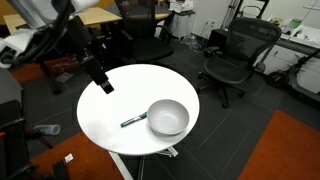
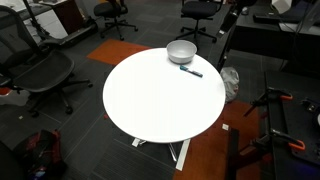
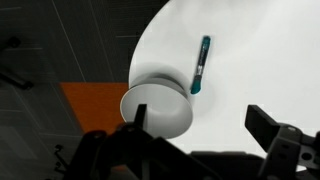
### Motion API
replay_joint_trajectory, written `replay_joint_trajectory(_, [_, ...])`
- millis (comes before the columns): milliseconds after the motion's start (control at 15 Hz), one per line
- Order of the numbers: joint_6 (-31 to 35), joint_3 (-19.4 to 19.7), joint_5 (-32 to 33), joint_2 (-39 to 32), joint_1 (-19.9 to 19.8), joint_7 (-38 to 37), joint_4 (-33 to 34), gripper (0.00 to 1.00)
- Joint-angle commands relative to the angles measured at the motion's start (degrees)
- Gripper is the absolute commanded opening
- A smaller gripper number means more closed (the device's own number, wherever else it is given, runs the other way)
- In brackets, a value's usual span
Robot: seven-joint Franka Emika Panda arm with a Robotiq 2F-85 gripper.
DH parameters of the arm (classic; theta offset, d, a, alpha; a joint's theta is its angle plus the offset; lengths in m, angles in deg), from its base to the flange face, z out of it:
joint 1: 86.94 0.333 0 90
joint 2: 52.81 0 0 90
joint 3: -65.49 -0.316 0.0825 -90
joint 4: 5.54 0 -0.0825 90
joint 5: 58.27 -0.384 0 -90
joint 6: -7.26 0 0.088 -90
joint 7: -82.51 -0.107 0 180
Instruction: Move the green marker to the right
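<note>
Lying on white table, green marker just beside grey bowl; fingers spread wide, empty.

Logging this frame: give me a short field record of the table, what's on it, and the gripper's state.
surface: round white table
objects: grey bowl; green marker
marker position: lying flat beside the bowl, one end near its rim; contact unclear
gripper: open, empty, raised over the table, apart from both objects
task status: marker not yet grasped
</note>
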Motion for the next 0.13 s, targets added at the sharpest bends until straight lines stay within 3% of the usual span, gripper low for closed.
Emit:
replay_joint_trajectory(0, [0.0,-1.3,-0.8,0.0,-1.3,0.7,0.0,1.0])
replay_joint_trajectory(67, [0.0,-1.4,-0.8,0.0,-1.3,0.7,0.0,1.0])
